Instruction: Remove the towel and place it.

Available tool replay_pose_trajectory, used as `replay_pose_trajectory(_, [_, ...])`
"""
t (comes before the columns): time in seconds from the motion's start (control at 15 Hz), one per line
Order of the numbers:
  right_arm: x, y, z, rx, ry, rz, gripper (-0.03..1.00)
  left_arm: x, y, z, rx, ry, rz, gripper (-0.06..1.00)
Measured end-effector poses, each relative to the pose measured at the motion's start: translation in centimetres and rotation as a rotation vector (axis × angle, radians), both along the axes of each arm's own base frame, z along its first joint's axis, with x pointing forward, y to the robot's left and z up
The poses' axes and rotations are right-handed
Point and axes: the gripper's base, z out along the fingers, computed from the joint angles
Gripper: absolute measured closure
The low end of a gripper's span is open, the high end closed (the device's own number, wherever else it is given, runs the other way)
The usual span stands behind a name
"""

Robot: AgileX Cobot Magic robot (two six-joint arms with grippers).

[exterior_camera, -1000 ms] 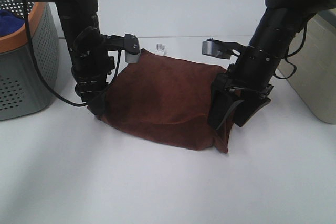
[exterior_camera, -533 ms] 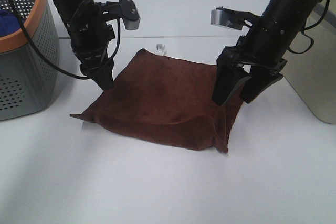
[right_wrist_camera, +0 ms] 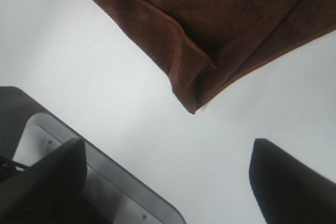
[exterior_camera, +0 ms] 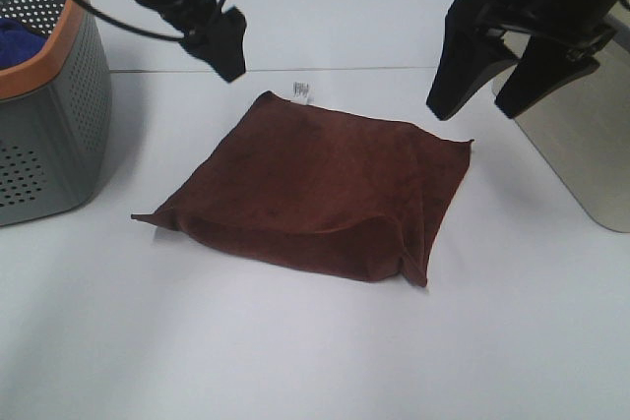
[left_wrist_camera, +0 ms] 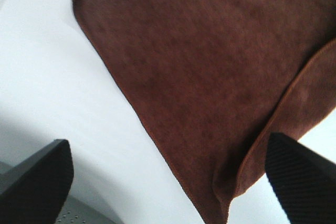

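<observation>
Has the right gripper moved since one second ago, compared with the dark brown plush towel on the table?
Yes. The right gripper has risen and pulled back: earlier it was at the dark brown plush towel's right edge; now it hangs open above it.

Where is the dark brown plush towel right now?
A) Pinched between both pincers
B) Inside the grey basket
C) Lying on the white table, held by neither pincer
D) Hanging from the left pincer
C: the dark brown plush towel lies folded on the white table, with the left pincer and right pincer both open above it.
</observation>
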Motion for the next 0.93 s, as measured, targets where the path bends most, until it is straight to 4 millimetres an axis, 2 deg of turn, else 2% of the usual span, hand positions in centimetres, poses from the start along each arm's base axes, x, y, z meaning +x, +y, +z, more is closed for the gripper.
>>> replay_pose_trajectory(0.13, [-0.2, -0.8, 3.1, -0.039, -0.080, -0.096, 0.23, -0.4, 0.2, 3.9, -0.051, -0.017, 0.083, 0.00])
replay_pose_trajectory(0.27, [-0.3, -1.8, 6.7, -0.076, -0.184, -0.207, 0.23, -0.5, 0.6, 6.5, -0.093, -0.054, 0.189, 0.00])
replay_pose_trajectory(0.4, [-1.1, -3.5, 10.0, -0.139, -0.297, -0.323, 0.23, -1.0, 1.9, 8.6, -0.098, -0.111, 0.310, 0.00])
replay_pose_trajectory(0.53, [-1.2, -6.4, 11.0, -0.183, -0.333, -0.452, 0.23, -0.9, 4.8, 10.3, -0.118, -0.151, 0.463, 0.00])
replay_pose_trajectory(0.67, [-0.9, -10.1, 11.1, -0.212, -0.328, -0.561, 0.23, -0.8, 9.0, 11.6, -0.141, -0.171, 0.597, 0.00])
replay_pose_trajectory(0.73, [-1.1, -11.2, 11.3, -0.220, -0.335, -0.586, 0.23, -1.2, 11.2, 12.1, -0.143, -0.177, 0.652, 0.00])
replay_pose_trajectory(0.8, [-1.2, -11.5, 11.5, -0.224, -0.341, -0.589, 0.23, -1.5, 12.2, 12.3, -0.141, -0.178, 0.675, 0.00])
replay_pose_trajectory(0.87, [-1.9, -11.7, 11.7, -0.230, -0.347, -0.590, 0.23, -2.5, 13.8, 12.8, -0.140, -0.182, 0.712, 0.01])
replay_pose_trajectory(0.93, [-3.4, -11.7, 11.9, -0.229, -0.355, -0.582, 0.23, -3.9, 15.2, 13.0, -0.137, -0.172, 0.753, 0.01])
